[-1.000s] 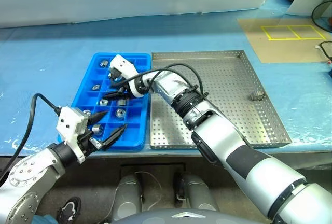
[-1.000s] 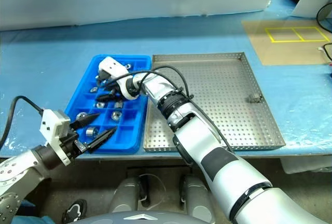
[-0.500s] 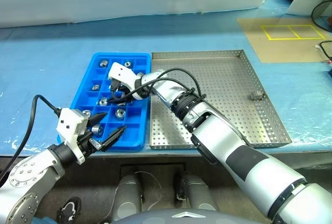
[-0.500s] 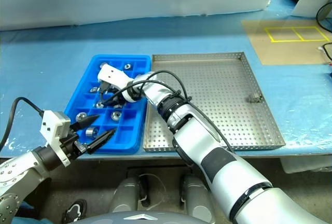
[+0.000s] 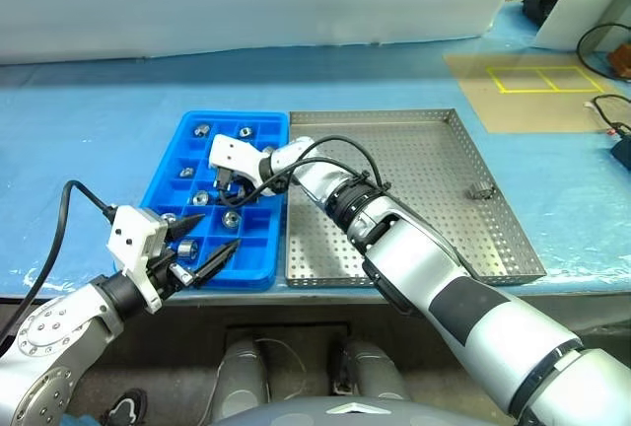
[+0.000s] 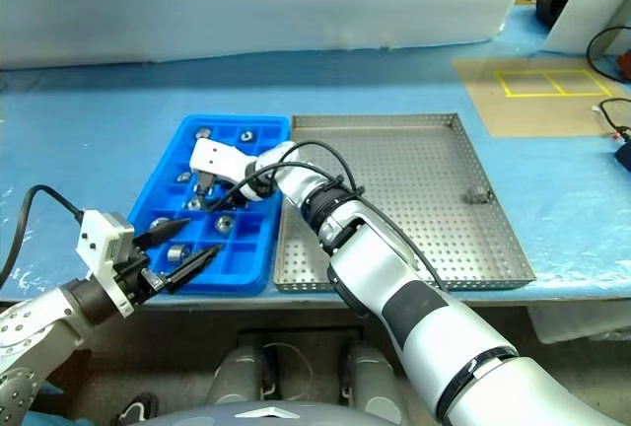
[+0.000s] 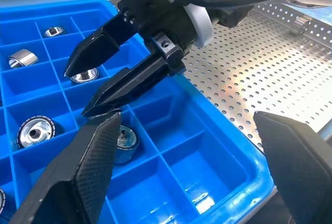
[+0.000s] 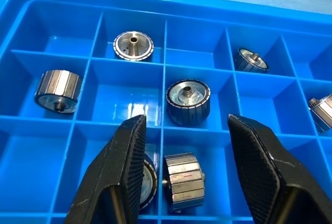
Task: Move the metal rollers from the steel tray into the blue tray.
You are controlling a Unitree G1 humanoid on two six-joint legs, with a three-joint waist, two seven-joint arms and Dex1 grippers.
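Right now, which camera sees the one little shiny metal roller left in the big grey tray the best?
The left eye view: the small shiny metal roller sits unblocked by the far right rim of the grey perforated steel tray. The right eye view shows the same. The left wrist view catches it at the picture's edge.

the right arm reaches far across toward the left, its wrist bent so the right gripper (image 5: 225, 187) points downward, black fingers parted with nothing between them. the left arm is tucked near at the left, left gripper (image 5: 204, 240) angled rightward, fingers spread wide, empty.
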